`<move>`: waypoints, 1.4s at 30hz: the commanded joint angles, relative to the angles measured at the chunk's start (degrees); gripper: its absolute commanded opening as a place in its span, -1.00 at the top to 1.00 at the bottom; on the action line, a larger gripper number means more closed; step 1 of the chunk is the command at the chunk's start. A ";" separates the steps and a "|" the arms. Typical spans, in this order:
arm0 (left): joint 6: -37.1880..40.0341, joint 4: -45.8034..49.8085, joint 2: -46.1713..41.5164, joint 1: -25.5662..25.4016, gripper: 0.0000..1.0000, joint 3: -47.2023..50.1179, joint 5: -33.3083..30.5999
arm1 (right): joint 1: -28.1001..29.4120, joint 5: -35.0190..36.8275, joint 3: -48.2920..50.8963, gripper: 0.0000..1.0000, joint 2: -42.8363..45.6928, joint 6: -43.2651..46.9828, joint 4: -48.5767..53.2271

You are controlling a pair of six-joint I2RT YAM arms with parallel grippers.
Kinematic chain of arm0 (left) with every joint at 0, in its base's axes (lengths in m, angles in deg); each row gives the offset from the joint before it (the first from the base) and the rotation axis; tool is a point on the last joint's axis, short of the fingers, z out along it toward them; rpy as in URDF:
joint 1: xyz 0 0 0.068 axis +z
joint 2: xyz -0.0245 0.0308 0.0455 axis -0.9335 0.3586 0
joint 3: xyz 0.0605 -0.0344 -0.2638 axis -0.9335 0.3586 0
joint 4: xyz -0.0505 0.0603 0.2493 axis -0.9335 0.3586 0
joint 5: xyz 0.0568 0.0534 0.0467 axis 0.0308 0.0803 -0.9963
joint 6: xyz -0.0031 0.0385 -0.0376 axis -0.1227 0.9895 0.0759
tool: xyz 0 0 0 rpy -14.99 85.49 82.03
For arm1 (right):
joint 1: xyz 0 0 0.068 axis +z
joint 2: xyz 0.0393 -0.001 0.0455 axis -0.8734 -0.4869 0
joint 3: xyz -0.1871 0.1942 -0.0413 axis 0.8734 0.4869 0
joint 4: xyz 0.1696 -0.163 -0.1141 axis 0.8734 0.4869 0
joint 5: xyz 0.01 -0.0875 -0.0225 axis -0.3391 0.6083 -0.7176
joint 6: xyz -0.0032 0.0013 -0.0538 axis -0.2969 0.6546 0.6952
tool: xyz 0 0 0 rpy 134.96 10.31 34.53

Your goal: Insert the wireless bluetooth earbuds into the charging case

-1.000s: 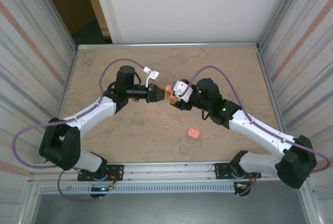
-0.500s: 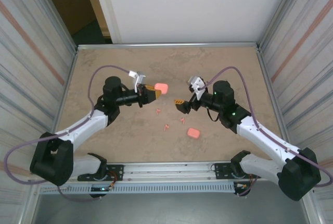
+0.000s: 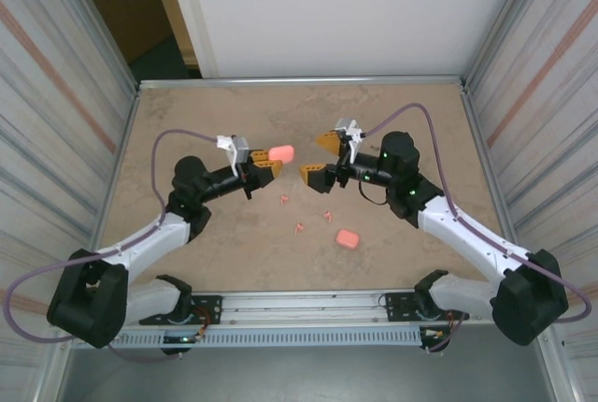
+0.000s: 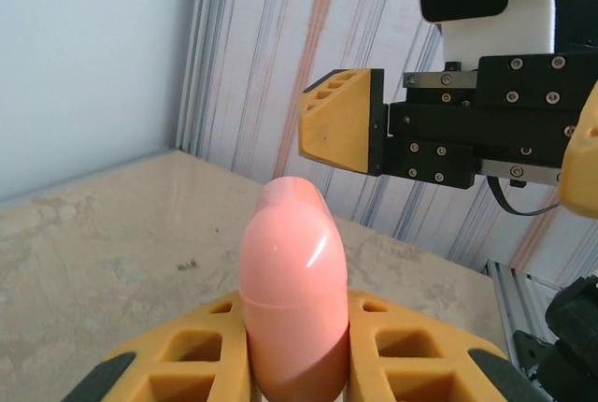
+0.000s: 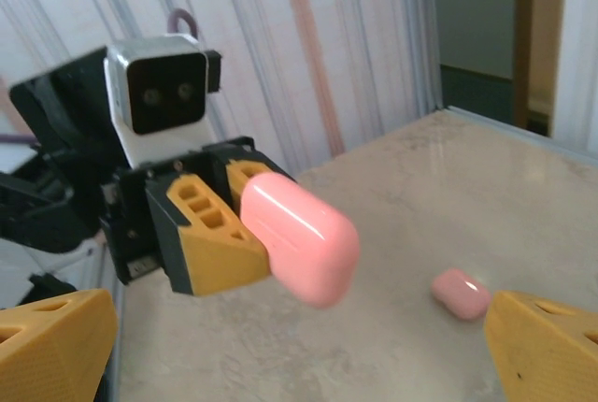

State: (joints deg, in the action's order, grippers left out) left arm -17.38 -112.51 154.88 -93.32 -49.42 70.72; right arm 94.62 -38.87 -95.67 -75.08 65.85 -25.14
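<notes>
Here the left gripper (image 3: pixel 268 167) is clamped shut on a pink charging case (image 3: pixel 281 152), which it holds off the table (image 3: pixel 187 112), up and to the left of the loose case (image 3: pixel 348 238) lying on the stone-patterned surface. In the left wrist view the held case stands upright between the two yellow fingers (image 4: pixel 411 351), its lower half pinched and its rounded top free. A thin seam runs around its middle, and the lid looks closed.

The right gripper (image 3: pixel 320 157) hangs beyond the loose case and a little to its left, facing the held case with a gap between them. Its jaws are spread fully wide and hold nothing. The right wrist view shows its two yellow fingertips (image 5: pixel 51 346) far apart at the bottom corners, with the held case between them in the distance.

The tiny pink earbuds (image 3: pixel 299 227) lie scattered on the table just left of the loose case and slightly beyond it, apart from both grippers. None is inside either case as far as can be seen.
</notes>
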 commanded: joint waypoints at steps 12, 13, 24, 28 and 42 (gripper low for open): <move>2.69 -7.39 -4.88 -0.10 1.00 1.65 0.43 | 2.17 -2.46 -6.97 -0.85 -7.25 -5.80 -3.04; 2.69 -7.39 -5.04 -0.14 1.00 1.62 0.43 | 2.19 -2.52 -7.20 -0.85 -7.53 -6.09 -3.05; 3.36 -6.84 -5.77 -0.84 1.00 1.61 0.57 | 2.28 -1.21 -8.54 -0.82 -8.97 -6.97 -2.43; 3.62 -6.78 -5.73 -1.13 1.00 1.70 0.73 | 2.19 -0.59 -8.98 -0.79 -9.40 -7.50 -2.37; 3.88 -6.69 -6.20 -1.51 1.00 1.80 0.88 | 0.92 0.72 -9.86 -0.48 -11.16 -9.46 -1.99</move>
State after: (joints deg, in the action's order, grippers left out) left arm -14.82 -116.89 150.66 -94.22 -47.98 70.19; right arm 96.28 -39.53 -103.46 -85.16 57.83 -26.62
